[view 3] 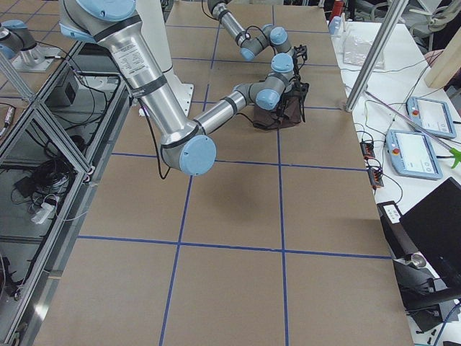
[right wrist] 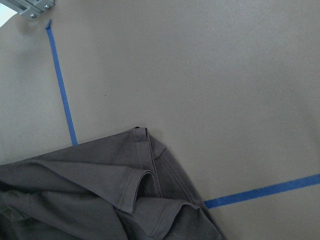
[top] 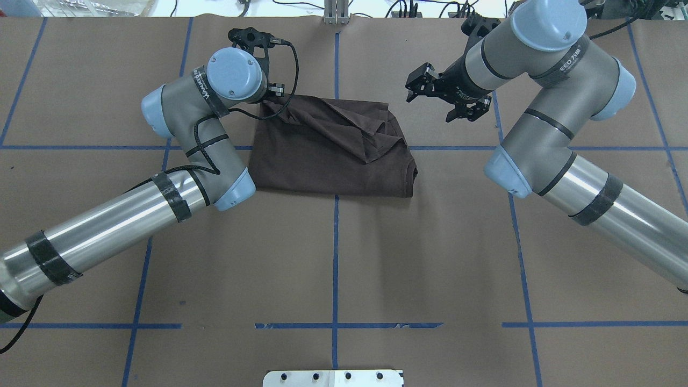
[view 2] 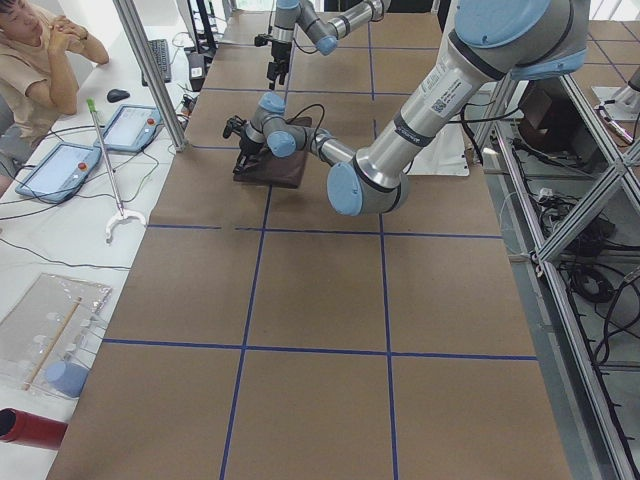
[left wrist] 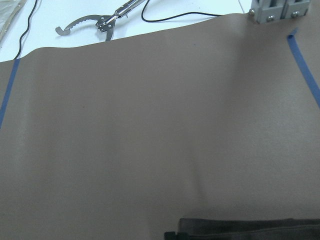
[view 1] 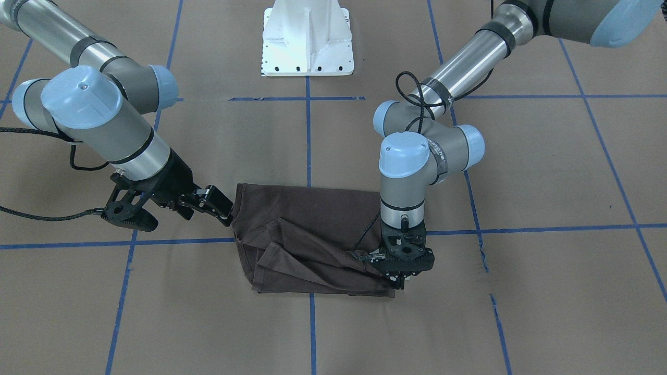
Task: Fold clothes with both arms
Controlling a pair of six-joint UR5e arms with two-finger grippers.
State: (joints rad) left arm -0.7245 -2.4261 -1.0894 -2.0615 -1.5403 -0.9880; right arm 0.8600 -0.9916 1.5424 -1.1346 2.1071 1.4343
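The dark brown T-shirt [top: 322, 161] lies upper centre of the overhead view, straddling the vertical blue tape line [top: 335, 252] on the brown table [top: 430, 258]; it is already reduced to a rough rectangle, with a loose creased flap along its far side; the left gripper [view 1: 397, 278] angles down at the shirt's lower right corner in the front-facing view and appears clenched on the fabric there, as a taut ridge of cloth runs toward it; the right gripper [view 1: 224, 209] sits at the opposite end of the shirt, at centre left of that view, jaws spread and holding nothing; the overhead view shows it clear of the cloth; judged step: a further fold in hand, with only one corner secured; the next move likely calls for the right gripper to descend and pinch the matching corner, so both arms carry the layer across level; a one-sided pull risks skewing the stack.
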